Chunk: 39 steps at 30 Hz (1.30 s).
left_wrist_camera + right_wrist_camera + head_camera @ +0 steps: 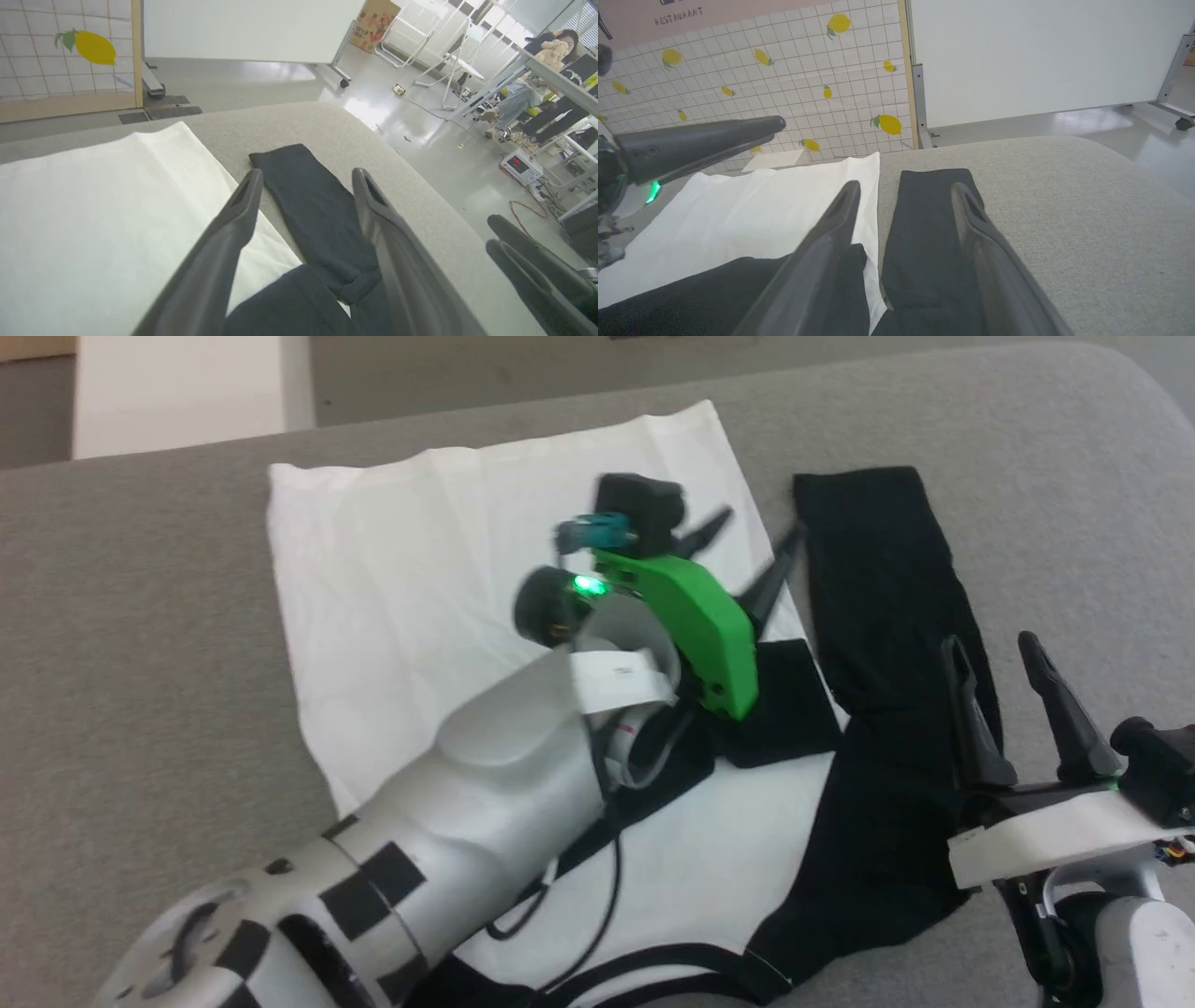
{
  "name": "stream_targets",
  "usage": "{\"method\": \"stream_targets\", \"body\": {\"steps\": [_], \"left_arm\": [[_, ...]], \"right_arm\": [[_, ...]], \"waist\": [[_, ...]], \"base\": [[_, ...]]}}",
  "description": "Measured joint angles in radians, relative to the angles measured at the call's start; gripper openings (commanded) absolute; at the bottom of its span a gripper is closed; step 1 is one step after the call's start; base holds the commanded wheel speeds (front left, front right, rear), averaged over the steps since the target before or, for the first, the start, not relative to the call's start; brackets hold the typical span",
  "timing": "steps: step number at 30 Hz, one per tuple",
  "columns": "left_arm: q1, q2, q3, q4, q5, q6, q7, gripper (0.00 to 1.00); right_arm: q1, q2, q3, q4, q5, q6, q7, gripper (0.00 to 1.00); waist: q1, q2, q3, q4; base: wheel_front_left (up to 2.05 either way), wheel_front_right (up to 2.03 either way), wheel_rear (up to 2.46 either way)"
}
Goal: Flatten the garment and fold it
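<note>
The left gripper (pixel 758 534) hangs just past the middle of the head view, a little blurred. Its two dark fingers are spread wide and point toward 1 o'clock, with nothing between them. In the left wrist view this gripper (pixel 307 182) straddles the line where white cloth meets black sleeve, jaws far apart and empty. Behind it a green housing (pixel 695 616) and a pale forearm (pixel 485 765) reach in from 7 o'clock across the shirt.

The right gripper (pixel 990 649) sits at 4 o'clock in the head view with its fingers aimed at 12. It is also opened wide and holds nothing. It is over the black shoulder cloth, and it does not touch it. Its own view shows the gripper (pixel 906 189) bracketing the sleeve, with a left finger (pixel 700 144) crossing in from 9 o'clock.

The garment (pixel 420 579) lies on the grey tabletop (pixel 140 663). Its white body is spread flat from the centre out to 11 o'clock. One black sleeve (pixel 873 560) stretches straight toward 1 o'clock, just beside the white edge. A second black flap (pixel 789 695) lies folded onto the white, right under the green housing.

Farther off in the right wrist view, a lemon-print tiled wall (pixel 738 84) stands at 11 o'clock and a white board (pixel 1041 56) at 1 o'clock. In the left wrist view, a person (pixel 537 79) sits at 2 o'clock across the shiny floor (pixel 420 140)
</note>
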Motion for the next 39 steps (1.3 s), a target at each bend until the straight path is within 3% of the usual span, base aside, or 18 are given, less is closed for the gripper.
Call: {"method": "stream_targets", "body": {"steps": [3,6,11,15,19,25,39], "left_arm": [[0.005,0.054,0.045,-0.012,0.042,0.015,-0.083,1.00],[0.040,0.143,0.112,-0.058,0.101,0.042,-0.102,1.00],[0.230,0.278,0.365,-0.261,0.286,0.097,-0.105,1.00],[0.429,0.326,0.539,-0.401,0.432,0.127,-0.105,1.00],[0.587,0.331,0.688,-0.508,0.542,0.131,-0.105,1.00],[0.766,0.299,0.865,-0.605,0.650,0.089,-0.105,1.00],[0.826,0.155,1.030,-0.693,0.788,-0.006,-0.105,1.00]], "right_arm": [[0.008,-0.005,-0.020,-0.008,-0.004,0.000,0.014,1.00],[0.009,-0.012,-0.038,-0.011,-0.010,0.000,0.027,1.00],[0.008,-0.019,-0.071,-0.005,-0.013,0.000,0.041,1.00],[-0.006,-0.022,-0.092,0.020,-0.017,0.000,0.042,1.00],[-0.031,-0.036,-0.108,0.062,-0.017,0.000,0.049,1.00],[-0.140,-0.088,-0.136,0.175,-0.017,0.000,0.100,1.00],[-0.585,-0.208,-0.357,0.628,-0.042,0.000,0.301,1.00]], "waist": [[0.0000,0.0000,-0.020,0.031],[0.0001,0.0000,-0.037,0.062],[0.0000,0.0000,-0.060,0.112],[0.0001,0.0000,-0.071,0.145],[0.0001,0.0000,-0.075,0.170],[0.0001,0.0000,-0.056,0.186],[0.0001,0.0000,0.097,0.226]], "base": [[0.00,0.00,0.00],[0.00,0.00,0.00],[0.00,0.00,0.00],[0.00,0.00,0.00],[0.00,0.00,0.00],[0.00,0.00,0.00],[0.00,0.00,0.00]]}}
